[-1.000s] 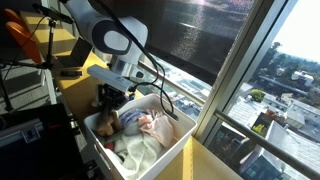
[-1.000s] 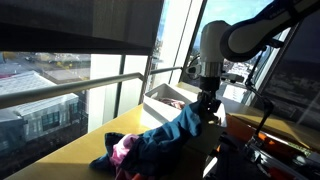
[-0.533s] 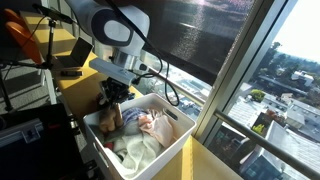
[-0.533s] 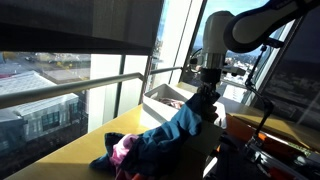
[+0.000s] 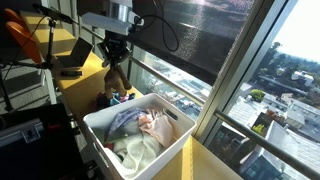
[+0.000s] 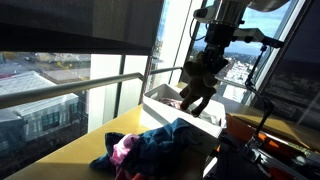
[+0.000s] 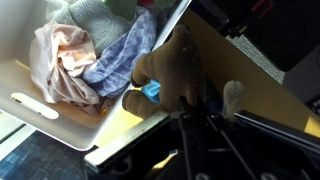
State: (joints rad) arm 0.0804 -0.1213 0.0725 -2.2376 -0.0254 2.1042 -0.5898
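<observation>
My gripper (image 5: 115, 52) is shut on a brown stuffed toy (image 5: 115, 78) that hangs from it in the air. It is above the far end of a white bin (image 5: 98, 140) and a pile of clothes (image 5: 112, 99). In an exterior view the gripper (image 6: 213, 48) holds the stuffed toy (image 6: 198, 88) above the bin (image 6: 163, 98), apart from a blue and pink clothes pile (image 6: 150, 148). In the wrist view the brown stuffed toy is at the jaws (image 7: 190, 105), with the bin (image 7: 30, 108) below at left.
The bin holds pink, grey-blue and white clothes (image 5: 145, 130). It sits on a yellow table (image 6: 105, 140) beside a large window with a railing (image 5: 215, 110). A laptop (image 5: 72, 58) and dark equipment (image 6: 270, 150) stand at the table's other side.
The arm has risen well above the table. The brown stuffed toy has been lifted off the clothes pile and now hangs free from the gripper.
</observation>
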